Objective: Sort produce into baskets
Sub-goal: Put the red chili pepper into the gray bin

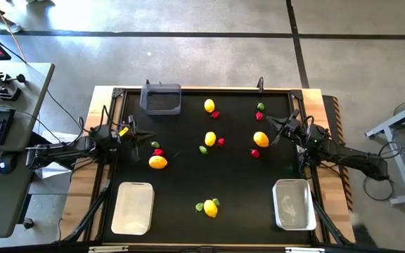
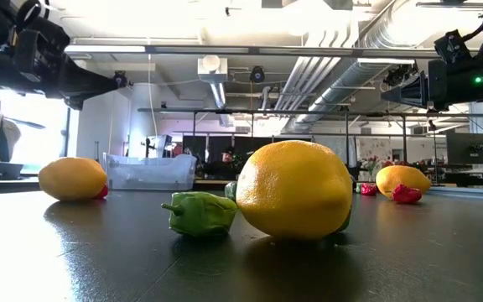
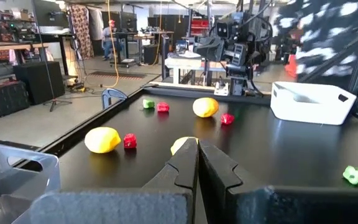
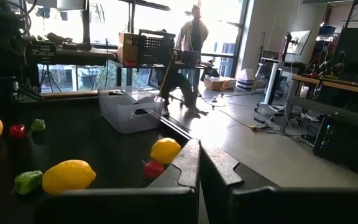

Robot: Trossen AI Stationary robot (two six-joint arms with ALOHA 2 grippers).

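Facing inward from the left edge, your left gripper (image 1: 133,131) sits pinched shut, empty | nearest produce: green pepper just ahead and toward the front, then a yellow fruit, long axis across the table | right gripper (image 1: 278,135) also shut, empty, beside another yellow fruit (image 1: 261,139) | baskets: dark grey basket (image 1: 161,98) at the back, white ones at the front corners.

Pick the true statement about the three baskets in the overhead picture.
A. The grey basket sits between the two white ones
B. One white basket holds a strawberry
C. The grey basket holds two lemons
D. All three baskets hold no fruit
D: the grey basket at the far edge and the two white baskets at the near corners show bare bottoms, while fruit such as this lemon lies on the table.
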